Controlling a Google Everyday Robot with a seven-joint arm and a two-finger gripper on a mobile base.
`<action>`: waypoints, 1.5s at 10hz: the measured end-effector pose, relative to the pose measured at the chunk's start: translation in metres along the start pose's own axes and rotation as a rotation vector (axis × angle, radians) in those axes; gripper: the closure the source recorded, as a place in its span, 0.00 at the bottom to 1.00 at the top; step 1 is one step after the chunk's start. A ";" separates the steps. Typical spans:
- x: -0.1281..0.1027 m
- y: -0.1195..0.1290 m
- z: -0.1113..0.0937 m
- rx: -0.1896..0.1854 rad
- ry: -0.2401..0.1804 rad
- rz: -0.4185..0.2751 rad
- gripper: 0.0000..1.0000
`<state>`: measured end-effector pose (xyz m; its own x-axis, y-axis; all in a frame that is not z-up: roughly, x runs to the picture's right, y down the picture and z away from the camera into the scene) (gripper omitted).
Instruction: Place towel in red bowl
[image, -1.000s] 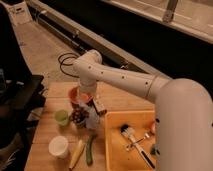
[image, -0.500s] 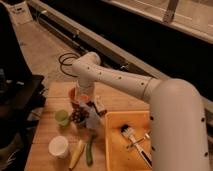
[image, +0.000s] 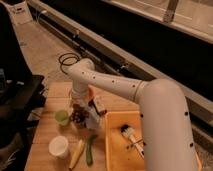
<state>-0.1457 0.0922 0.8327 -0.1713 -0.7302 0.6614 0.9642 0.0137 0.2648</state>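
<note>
My white arm reaches in from the right and bends down over the wooden table (image: 50, 132). The gripper (image: 80, 106) points down at the table's far middle, just above a dark cluster (image: 77, 116). A bit of the red bowl (image: 88, 93) shows behind the wrist, mostly hidden by the arm. A pale crumpled thing, probably the towel (image: 93, 120), lies or hangs just right of the gripper, beside the bowl and not in it. I cannot tell whether the gripper touches it.
A green cup (image: 62, 117) stands left of the gripper. A white cup (image: 59, 146), a banana (image: 76, 153) and a green cucumber (image: 90, 149) lie near the front. A yellow tray (image: 116, 150) with a brush (image: 132, 138) is at the right. A small box (image: 99, 106) lies behind the tray.
The arm has swung a little to the left; the gripper has moved a little sideways by the bowl and sits perhaps slightly lower. The objects on the table are where they were.
</note>
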 end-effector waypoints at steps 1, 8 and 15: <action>-0.002 0.002 0.006 -0.001 -0.013 0.004 0.37; 0.000 0.028 0.024 -0.051 -0.017 0.075 0.70; 0.002 0.027 -0.025 -0.033 0.122 0.139 1.00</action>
<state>-0.1152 0.0741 0.8241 -0.0118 -0.8002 0.5996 0.9834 0.0994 0.1521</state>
